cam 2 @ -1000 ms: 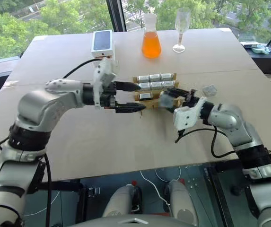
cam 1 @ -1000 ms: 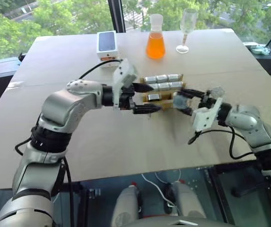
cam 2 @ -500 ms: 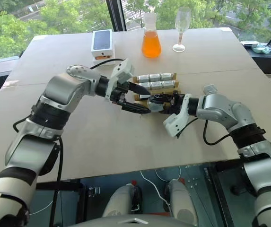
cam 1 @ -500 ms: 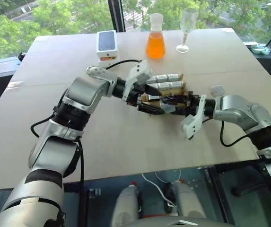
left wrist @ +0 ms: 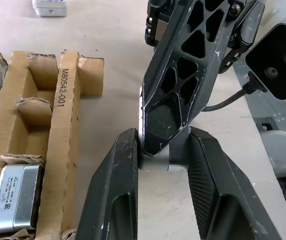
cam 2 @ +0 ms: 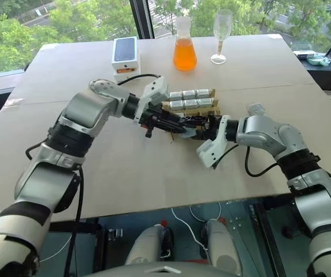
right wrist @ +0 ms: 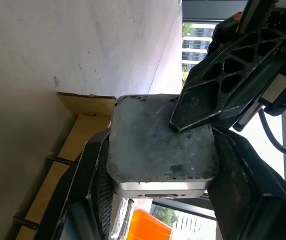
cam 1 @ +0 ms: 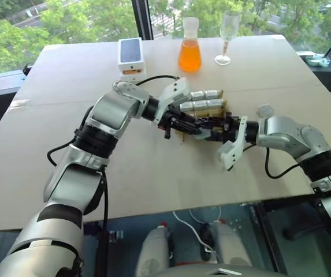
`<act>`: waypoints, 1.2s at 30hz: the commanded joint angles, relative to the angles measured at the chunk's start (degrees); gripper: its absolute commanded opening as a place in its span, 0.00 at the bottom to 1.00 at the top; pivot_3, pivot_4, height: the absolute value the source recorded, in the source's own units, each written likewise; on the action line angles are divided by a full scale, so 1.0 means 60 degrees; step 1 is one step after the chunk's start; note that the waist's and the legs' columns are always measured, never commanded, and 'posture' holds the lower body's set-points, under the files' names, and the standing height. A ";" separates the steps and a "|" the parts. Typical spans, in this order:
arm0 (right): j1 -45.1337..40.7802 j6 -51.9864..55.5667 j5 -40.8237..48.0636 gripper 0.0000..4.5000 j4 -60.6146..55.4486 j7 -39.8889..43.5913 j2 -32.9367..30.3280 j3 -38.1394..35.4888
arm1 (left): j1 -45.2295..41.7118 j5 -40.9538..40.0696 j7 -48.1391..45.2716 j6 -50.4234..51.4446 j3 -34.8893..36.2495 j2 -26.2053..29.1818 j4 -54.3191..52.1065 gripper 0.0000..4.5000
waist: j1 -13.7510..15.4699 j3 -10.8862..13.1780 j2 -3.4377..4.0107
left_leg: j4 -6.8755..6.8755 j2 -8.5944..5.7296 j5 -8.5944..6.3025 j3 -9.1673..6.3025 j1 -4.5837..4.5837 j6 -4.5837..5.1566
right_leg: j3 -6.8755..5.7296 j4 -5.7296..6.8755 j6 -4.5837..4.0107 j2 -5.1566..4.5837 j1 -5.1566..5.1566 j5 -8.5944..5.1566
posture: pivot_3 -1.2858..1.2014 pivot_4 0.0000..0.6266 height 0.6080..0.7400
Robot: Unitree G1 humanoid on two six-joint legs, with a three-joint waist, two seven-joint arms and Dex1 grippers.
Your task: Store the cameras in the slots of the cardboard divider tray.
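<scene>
Closed now, left gripper (left wrist: 155, 150) pinches right gripper's (right wrist: 157, 165) camera (right wrist: 160, 137) — beside tray (left wrist: 65, 125) edge.

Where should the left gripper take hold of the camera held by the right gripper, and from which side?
Take the camera by its broad flat faces, from the side opposite the right gripper: its jaws already clamp the narrow silver edges, leaving only the flat, parallel faces to pinch.

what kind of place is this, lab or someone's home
Probably a lab or office test room on an upper floor. A large plain table stands by big windows over treetops, and it holds staged props: a flask of orange liquid, a wine glass, a white phone box.
</scene>
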 commanded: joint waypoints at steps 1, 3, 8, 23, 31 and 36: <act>-0.0193 0.0194 0.0360 0.44 -0.0389 -0.0060 0.0023 -0.0178 | -0.0183 -0.0114 -0.0181 0.0011 0.0243 -0.0164 -0.0090 0.17 | -0.0002 0.0000 0.0000 | 0.0007 0.0000 0.0000 0.0001 0.0000 0.0000 | 0.0002 0.0007 0.0000 0.0000 0.0000 0.0000 | 0.52 0.24 1.00; -0.0040 0.0535 0.0639 0.68 -0.0481 0.0160 0.0026 -0.0252 | -0.0147 -0.0107 -0.0259 0.0028 0.0235 -0.0150 -0.0148 0.17 | -0.0005 0.0000 0.0000 | 0.0022 0.0000 0.0000 0.0001 0.0002 0.0000 | 0.0004 0.0025 0.0011 -0.0001 0.0000 -0.0007 | 0.52 0.24 1.00; 0.0585 0.1456 0.2564 1.00 -0.0613 0.0745 0.0056 -0.0615 | -0.0315 0.0191 -0.0518 -0.0763 0.0281 -0.0188 0.0408 0.17 | -0.0003 0.0000 -0.0001 | 0.0041 0.0001 0.0000 0.0006 0.0011 0.0001 | 0.0013 0.0059 0.0024 -0.0001 -0.0001 -0.0016 | 0.52 0.24 1.00; 0.6394 0.9072 1.1572 1.00 -0.4574 0.2770 0.0449 -0.3506 | -0.2986 0.2292 0.0642 -0.6288 0.0751 -0.1873 0.8066 0.17 | 0.0071 0.0010 -0.0022 | 0.0032 -0.0010 -0.0006 -0.0022 -0.0007 0.0007 | -0.0021 0.0046 0.0000 0.0002 -0.0002 -0.0001 | 0.52 0.24 1.00; 0.8779 0.9688 1.2211 1.00 -0.6600 0.2713 0.1200 -0.4087 | -0.3422 0.3218 0.1254 -0.7355 0.0983 -0.2333 0.9277 0.17 | 0.0016 0.0012 -0.0035 | 0.0042 -0.0010 -0.0033 -0.0026 0.0000 0.0053 | -0.0016 0.0049 0.0045 0.0011 0.0002 -0.0026 | 0.52 0.24 1.00; 0.8976 0.9661 1.2026 1.00 -0.6894 0.2759 0.1510 -0.4022 | -0.3543 0.3617 0.1409 -0.7557 0.1089 -0.2467 0.9516 0.17 | 0.0015 0.0012 -0.0037 | 0.0043 -0.0012 -0.0033 -0.0029 -0.0002 0.0055 | -0.0020 0.0051 0.0046 0.0019 0.0001 -0.0027 | 0.52 0.24 1.00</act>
